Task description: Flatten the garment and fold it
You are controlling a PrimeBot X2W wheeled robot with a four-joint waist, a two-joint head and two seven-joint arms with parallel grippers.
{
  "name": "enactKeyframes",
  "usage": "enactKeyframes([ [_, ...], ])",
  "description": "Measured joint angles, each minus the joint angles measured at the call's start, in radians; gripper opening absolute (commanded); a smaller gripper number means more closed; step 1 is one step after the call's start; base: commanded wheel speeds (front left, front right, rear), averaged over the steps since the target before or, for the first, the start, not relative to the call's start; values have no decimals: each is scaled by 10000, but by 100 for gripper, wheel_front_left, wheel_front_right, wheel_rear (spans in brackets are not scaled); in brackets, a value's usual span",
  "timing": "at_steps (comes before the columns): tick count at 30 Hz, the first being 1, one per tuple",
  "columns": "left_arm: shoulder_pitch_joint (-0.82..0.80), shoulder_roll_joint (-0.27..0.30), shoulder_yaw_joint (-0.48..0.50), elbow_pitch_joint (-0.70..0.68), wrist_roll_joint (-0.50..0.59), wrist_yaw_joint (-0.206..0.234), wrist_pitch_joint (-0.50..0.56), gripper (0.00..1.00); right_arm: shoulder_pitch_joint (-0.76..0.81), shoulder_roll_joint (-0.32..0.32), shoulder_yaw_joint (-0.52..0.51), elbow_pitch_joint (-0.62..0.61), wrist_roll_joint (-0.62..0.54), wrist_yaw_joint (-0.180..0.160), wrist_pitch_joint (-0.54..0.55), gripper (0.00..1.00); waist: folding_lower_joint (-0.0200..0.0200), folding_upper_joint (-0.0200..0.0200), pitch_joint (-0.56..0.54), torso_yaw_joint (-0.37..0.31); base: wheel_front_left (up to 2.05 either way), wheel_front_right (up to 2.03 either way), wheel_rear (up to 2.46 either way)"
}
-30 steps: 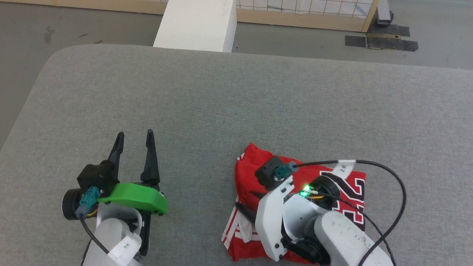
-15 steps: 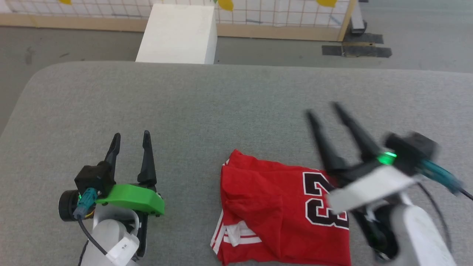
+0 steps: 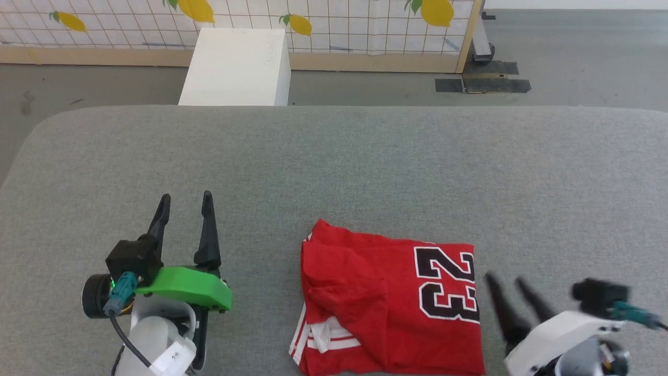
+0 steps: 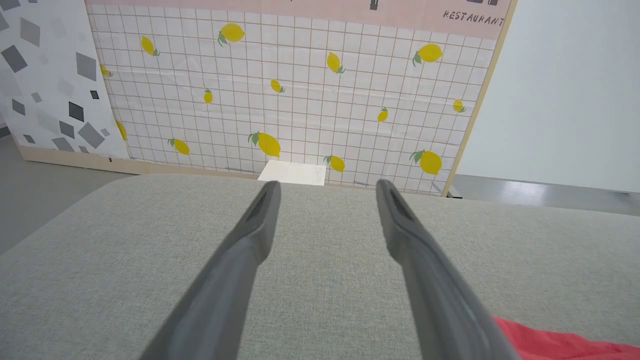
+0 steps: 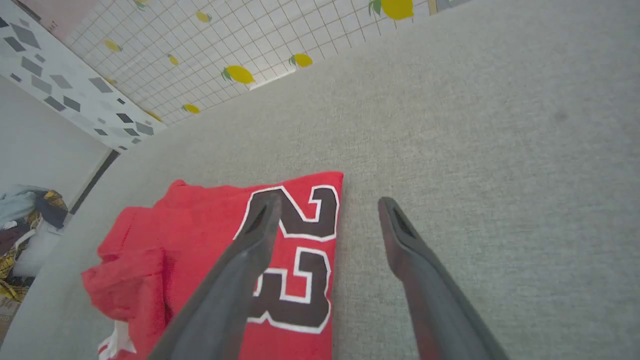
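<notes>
The garment (image 3: 386, 303) lies folded into a rough square on the grey table (image 3: 334, 156), near its front edge. It is red with a black-and-white "23" and white stripe trim at its lower left. In the right wrist view the garment (image 5: 210, 250) sits left of centre. My right gripper (image 3: 505, 279) is open just right of the garment, clear of it, blurred. That same right gripper (image 5: 327, 202) holds nothing. My left gripper (image 3: 185, 198) stands open well left of the garment, empty. A red corner of the garment (image 4: 560, 342) shows past the left gripper (image 4: 327, 185).
A white box (image 3: 235, 68) stands on the floor behind the table. A lemon-patterned grid panel (image 3: 334, 26) with a wooden frame runs along the back. A heap of clothes (image 5: 25, 215) lies off the table's left side.
My right gripper has let go of the garment, opened, lifted off it and pulled back to its right. The head camera tilted up. The left arm stayed still.
</notes>
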Motion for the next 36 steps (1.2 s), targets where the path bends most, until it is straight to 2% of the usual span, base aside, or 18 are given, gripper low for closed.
enactKeyframes([
  [8,3,-4,-2,0,0,0,0,100,-399,6,479,1503,1532,0,1712,100,-1,0,62,123,0,0,0],
  [13,1,-8,-6,33,-2,-27,0,100,-1153,6,853,2429,1749,4,2243,100,0,0,102,265,0,0,0],
  [14,0,-8,-4,54,-4,-33,0,100,-1284,6,915,2585,1701,6,2362,96,-1,0,108,296,0,0,0],
  [16,0,-8,0,84,-4,-44,0,100,-1492,-19,1003,2752,1540,6,2560,43,0,0,115,346,0,0,0],
  [17,0,-8,6,100,-4,-46,0,100,-1586,-21,1037,2809,1411,6,2633,25,0,0,117,370,0,0,0],
  [18,1,-8,6,105,-4,-58,0,100,-1630,-23,1064,2813,1279,6,2667,0,0,0,115,385,0,0,0],
  [23,15,-13,75,86,-6,-58,0,100,-1700,-6,1009,2364,-479,6,2686,0,0,0,111,343,0,0,0],
  [31,99,-23,257,-136,-2,17,-4,100,-2620,-15,1515,-63,-4332,4,3822,0,0,0,191,-175,0,0,0],
  [33,92,-23,284,-203,0,17,-8,100,-2894,-261,1804,-380,-4936,6,4013,0,0,0,230,-373,0,0,0],
  [36,81,-23,288,-332,12,19,-8,100,-3286,-1060,2042,-554,-5252,6,4240,0,0,0,295,-725,0,0,0],
])
